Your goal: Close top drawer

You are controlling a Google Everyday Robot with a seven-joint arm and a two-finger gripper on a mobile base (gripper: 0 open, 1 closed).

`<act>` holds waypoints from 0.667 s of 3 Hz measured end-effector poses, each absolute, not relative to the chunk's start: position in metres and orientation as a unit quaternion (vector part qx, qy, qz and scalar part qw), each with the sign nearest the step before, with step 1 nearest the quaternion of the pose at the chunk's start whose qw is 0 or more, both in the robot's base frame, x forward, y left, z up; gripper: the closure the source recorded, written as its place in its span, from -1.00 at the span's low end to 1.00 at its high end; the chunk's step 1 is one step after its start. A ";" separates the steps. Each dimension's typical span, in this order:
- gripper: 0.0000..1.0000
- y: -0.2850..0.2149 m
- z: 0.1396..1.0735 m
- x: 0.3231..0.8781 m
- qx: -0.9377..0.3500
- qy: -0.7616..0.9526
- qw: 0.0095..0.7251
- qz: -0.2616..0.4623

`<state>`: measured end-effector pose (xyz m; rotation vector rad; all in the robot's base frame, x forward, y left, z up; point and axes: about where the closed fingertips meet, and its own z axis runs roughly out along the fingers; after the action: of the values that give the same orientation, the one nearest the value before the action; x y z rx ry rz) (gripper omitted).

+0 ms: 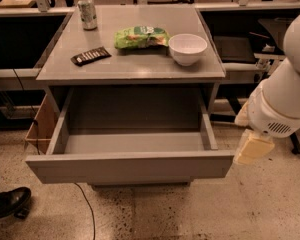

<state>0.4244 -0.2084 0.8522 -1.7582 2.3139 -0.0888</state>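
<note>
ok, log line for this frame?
top drawer: pulled out | gripper: beside drawer front's right end, contact unclear | closing: not yet done

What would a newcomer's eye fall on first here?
The wide grey handleless top drawer stands pulled far out from under the grey cabinet top, mid-frame. At right, the white robot arm holds its pale yellow gripper close beside the drawer front's right end; contact cannot be told. On that top sit a white round bowl, a green snack bag, a silver drink can and a dark flat packet.
</note>
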 end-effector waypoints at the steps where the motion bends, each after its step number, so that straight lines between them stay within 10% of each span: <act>1: 0.44 -0.198 0.801 0.421 -0.606 0.788 0.108 -0.017; 2: 0.90 -0.194 0.774 0.418 -0.608 0.787 0.103 -0.007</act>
<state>0.4178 -0.1935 0.7743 -1.7944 2.3217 -0.0192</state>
